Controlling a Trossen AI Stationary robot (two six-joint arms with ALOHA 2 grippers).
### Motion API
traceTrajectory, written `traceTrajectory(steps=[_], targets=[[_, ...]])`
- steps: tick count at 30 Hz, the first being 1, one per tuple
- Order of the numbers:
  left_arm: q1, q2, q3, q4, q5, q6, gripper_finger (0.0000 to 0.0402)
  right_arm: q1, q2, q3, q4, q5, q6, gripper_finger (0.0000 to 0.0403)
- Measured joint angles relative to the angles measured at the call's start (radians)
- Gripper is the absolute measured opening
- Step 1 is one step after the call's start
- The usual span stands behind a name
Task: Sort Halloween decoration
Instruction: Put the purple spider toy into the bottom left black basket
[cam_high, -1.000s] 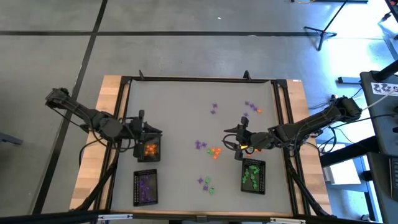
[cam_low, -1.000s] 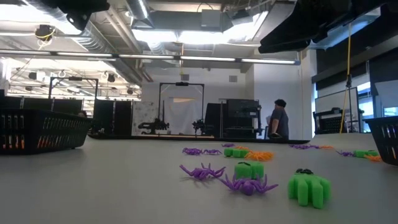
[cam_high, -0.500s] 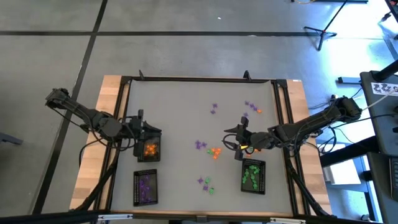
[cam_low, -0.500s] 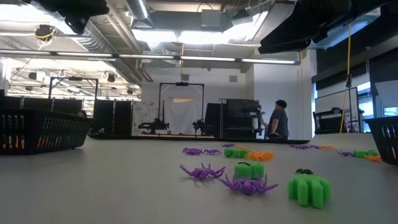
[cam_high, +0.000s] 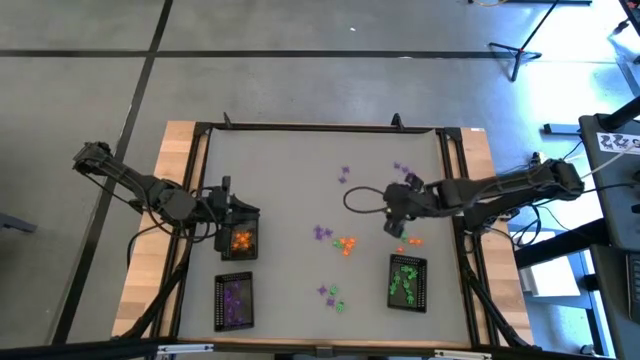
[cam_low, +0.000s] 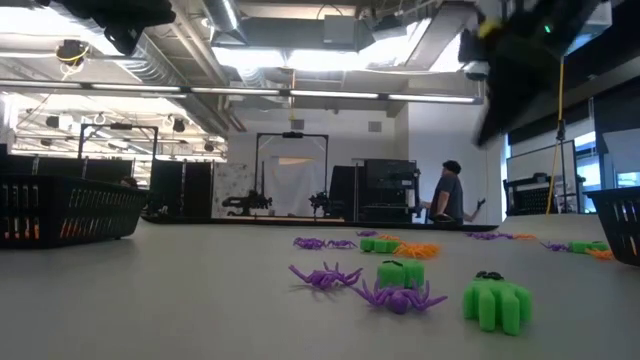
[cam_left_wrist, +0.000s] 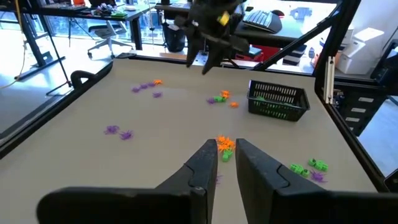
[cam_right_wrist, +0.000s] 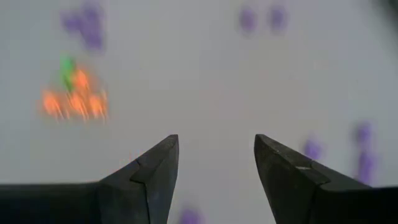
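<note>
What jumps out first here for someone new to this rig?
Bright purple, orange and green trinkets lie scattered over the grey table, between three black mesh trays: orange tray and purple tray on the left, green tray on the right. The right pincer hangs open above the scatter; the left pincer sits over the orange tray.

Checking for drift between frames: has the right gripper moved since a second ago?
Yes. In the high view the right gripper, jaws open, has swung away from the green-filled tray, toward the table's far edge; orange trinkets now show where it hovered.
</note>
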Motion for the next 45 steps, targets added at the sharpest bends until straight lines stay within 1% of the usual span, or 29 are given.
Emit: traceTrajectory(steps=[3, 8, 13, 22, 26, 28, 30, 32, 37, 38, 39, 41, 43, 45], targets=[[0.0, 0.0, 0.0, 0.0, 0.0, 0.0, 0.0052, -0.024, 0.0, -0.041, -0.072, -0.12, 0.066, 0.0209], [0.0, 0.0, 0.0, 0.0, 0.0, 0.0, 0.0052, -0.024, 0.0, -0.124, -0.054, -0.224, 0.182, 0.0209], [0.0, 0.0, 0.0, 0.0, 0.0, 0.0, 0.0052, -0.024, 0.0, -0.218, 0.025, -0.23, 0.267, 0.0209], [0.0, 0.0, 0.0, 0.0, 0.0, 0.0, 0.0052, -0.025, 0.002, -0.39, 0.243, -0.245, 0.369, 0.0209], [0.0, 0.0, 0.0, 0.0, 0.0, 0.0, 0.0052, -0.024, -0.002, -0.433, 0.286, -0.228, 0.39, 0.0207], [0.0, 0.0, 0.0, 0.0, 0.0, 0.0, 0.0052, -0.024, -0.002, -0.44, 0.287, -0.215, 0.391, 0.0195], [0.0, 0.0, 0.0, 0.0, 0.0, 0.0, 0.0052, -0.024, -0.001, -0.441, 0.285, -0.197, 0.393, 0.017], [0.0, 0.0, 0.0, 0.0, 0.0, 0.0, 0.0052, -0.024, -0.001, -0.444, 0.291, -0.18, 0.394, 0.0134], [0.0, 0.0, 0.0, -0.001, 0.0, 0.0, 0.0052, -0.025, 0.001, -0.445, 0.338, -0.16, 0.394, 0.0025], [0.0, 0.0, 0.0, 0.0, 0.0, 0.0, 0.0052, -0.025, 0.001, -0.445, 0.345, -0.161, 0.402, 0.0014], [0.0, 0.0, 0.0, 0.0, 0.0, 0.0, 0.0052, -0.025, 0.001, -0.443, 0.349, -0.161, 0.413, 0.0009], [0.0, 0.0, 0.0, 0.0, 0.0, 0.0, 0.0052, -0.026, 0.004, -0.427, 0.344, -0.166, 0.436, 0.0017], [0.0, 0.0, 0.0, 0.0, 0.0, 0.0, 0.0052, -0.026, 0.005, -0.396, 0.347, -0.176, 0.438, 0.0022], [0.0, 0.0, 0.0, 0.0, 0.0, 0.0, 0.0052, -0.025, 0.004, -0.353, 0.352, -0.185, 0.438, 0.0019]])
